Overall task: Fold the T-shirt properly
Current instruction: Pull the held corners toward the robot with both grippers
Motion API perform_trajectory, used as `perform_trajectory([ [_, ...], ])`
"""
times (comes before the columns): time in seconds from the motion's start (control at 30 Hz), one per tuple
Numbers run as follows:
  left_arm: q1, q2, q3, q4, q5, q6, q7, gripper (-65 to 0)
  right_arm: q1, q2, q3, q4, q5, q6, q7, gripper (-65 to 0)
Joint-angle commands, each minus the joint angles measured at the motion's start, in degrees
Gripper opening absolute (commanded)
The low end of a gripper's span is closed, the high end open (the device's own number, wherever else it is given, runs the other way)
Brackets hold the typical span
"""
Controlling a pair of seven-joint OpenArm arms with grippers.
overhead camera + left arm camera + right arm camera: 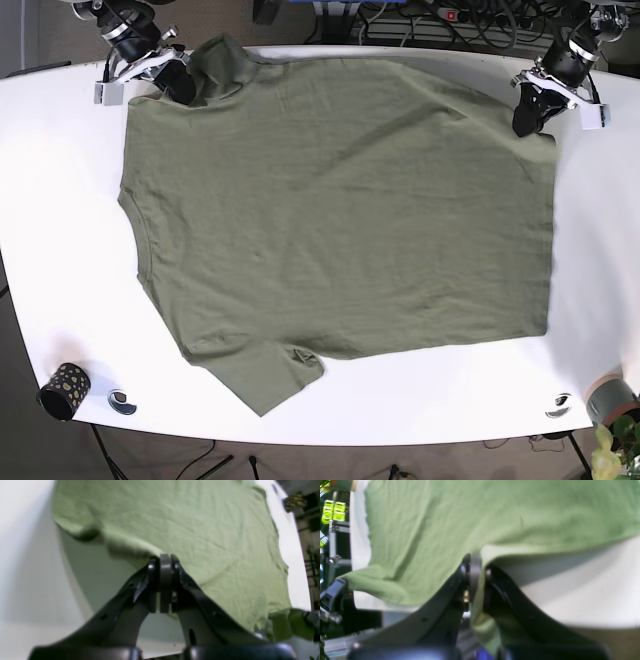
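- A small black cup with gold speckles [64, 390] stands at the near left corner of the white worktop [60, 230], with a small black-and-white disc [122, 402] just beside it.
- At the far left corner, the right arm's gripper [183, 84] meets the shirt near its upper sleeve; in the right wrist view its fingers [471, 571] are clenched on a fold of the fabric, which bunches up and passes between them.
- The olive-green short-sleeved cotton T-shirt [340, 210] lies spread flat across the middle of the worktop, covering most of it. One sleeve [265, 375] points toward the near edge, and the other [222, 62] lies at the far edge by the right gripper.
- The cloth shows light wrinkles, and its straight hem runs down the right side.
- At the far right corner, the left arm's gripper [526, 118] sits on the hem corner; in the left wrist view its fingers [165, 580] are pressed together, grasping the shirt's edge, which is lifted slightly off the worktop.
- Another small disc [558, 405] lies near the near right corner, with a grey cylindrical pot [610, 398] beside it.
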Motion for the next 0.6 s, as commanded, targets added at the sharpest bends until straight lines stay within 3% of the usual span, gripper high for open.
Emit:
perform_trajectory([
  [0.0,-2.53,-0.53,-0.71,0.67,-0.63,-0.67,1.72,-65.0,1.96,1.46,0.29,-0.44,1.08,0.36,1.01,-65.0],
  [0.33,-16.68,-0.27,-1.32,-3.90,-0.46,-0.67,10.16,-65.0,17.43,4.01,0.37,-9.67,0.90,0.10,-3.56,-65.0],
  [0.57,-23.19,-0.53,-1.32,-9.88,-0.37,-0.67,11.74,-65.0,26.75,7.44,0.20,-18.72,0.90,0.28,-3.65,-65.0],
])
